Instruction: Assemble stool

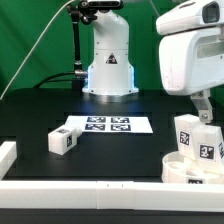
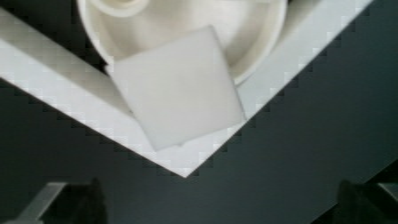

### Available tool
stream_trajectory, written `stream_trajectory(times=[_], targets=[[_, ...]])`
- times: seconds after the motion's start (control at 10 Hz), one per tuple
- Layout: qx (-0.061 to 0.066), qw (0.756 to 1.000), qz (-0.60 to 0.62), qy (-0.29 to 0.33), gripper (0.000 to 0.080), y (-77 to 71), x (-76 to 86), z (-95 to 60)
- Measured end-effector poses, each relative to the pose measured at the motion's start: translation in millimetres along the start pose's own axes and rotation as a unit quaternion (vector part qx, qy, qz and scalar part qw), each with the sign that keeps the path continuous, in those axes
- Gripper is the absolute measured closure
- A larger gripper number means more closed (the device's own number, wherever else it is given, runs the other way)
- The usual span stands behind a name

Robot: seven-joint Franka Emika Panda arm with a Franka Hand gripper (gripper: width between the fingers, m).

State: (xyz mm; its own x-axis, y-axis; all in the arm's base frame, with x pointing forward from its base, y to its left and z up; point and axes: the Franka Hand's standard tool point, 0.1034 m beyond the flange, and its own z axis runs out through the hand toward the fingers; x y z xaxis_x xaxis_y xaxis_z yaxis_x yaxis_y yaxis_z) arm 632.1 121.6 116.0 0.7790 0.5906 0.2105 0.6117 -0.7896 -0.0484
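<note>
Past the near border rail (image 1: 70, 187), the arm (image 1: 190, 50) hangs above the seat disc (image 1: 185, 171), end effector (image 2: 206, 202) released, empty.

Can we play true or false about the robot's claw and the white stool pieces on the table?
1. The claw is holding a stool piece. False: it is open, with nothing between its fingers.
2. A lone leg lies at the exterior view's left of the marker board. True.
3. The seat disc sits on the marker board. False: it lies apart from it, far at the exterior view's right.
4. The other legs are close to the seat disc. True.
</note>
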Motion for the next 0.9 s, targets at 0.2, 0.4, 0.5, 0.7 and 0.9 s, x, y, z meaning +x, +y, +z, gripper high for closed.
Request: stream_trajectory(times=[0.2, 0.4, 0.5, 0.7, 0.9], targets=[[0.000, 1.000, -0.022, 0.000, 0.0150, 1.5, -2.0, 4.6], [-0.004, 1.000, -0.021, 0.001, 0.0150, 6.0, -6.8, 20.9], [-0.008, 1.000, -0.023, 0.004, 0.0150, 8.0, -8.2, 25.9], [-0.011, 0.999, -0.032, 0.004, 0.0150, 9.4, -12.3, 30.1], [-0.010, 0.999, -0.032, 0.003, 0.0173, 8.7, -13.1, 32.3]])
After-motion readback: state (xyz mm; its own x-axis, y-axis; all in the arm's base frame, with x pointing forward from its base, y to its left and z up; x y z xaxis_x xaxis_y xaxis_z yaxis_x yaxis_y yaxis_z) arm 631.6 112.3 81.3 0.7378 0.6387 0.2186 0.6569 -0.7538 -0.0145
